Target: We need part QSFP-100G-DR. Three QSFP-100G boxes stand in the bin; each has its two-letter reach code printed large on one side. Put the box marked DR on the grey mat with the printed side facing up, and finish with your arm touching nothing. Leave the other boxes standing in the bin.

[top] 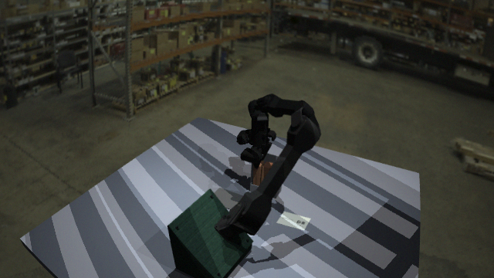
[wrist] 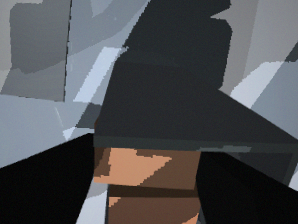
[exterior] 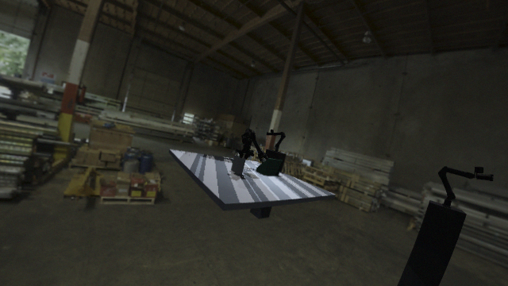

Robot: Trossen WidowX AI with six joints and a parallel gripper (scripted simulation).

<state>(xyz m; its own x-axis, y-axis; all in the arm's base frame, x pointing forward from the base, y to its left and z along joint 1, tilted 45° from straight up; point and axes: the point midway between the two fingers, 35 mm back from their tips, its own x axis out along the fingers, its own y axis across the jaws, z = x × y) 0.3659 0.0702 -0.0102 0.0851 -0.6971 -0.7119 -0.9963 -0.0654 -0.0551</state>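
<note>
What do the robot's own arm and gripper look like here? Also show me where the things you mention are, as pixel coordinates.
The arm [top: 283, 170] [exterior: 258, 148] is black, with angular, faceted links and bulkier housings at the joints. The gripper [top: 258, 160] [exterior: 243, 156] [wrist: 147, 148] is black too; the wrist view shows two broad, plain, dark fingers. I can make out no cables or markings.
</note>
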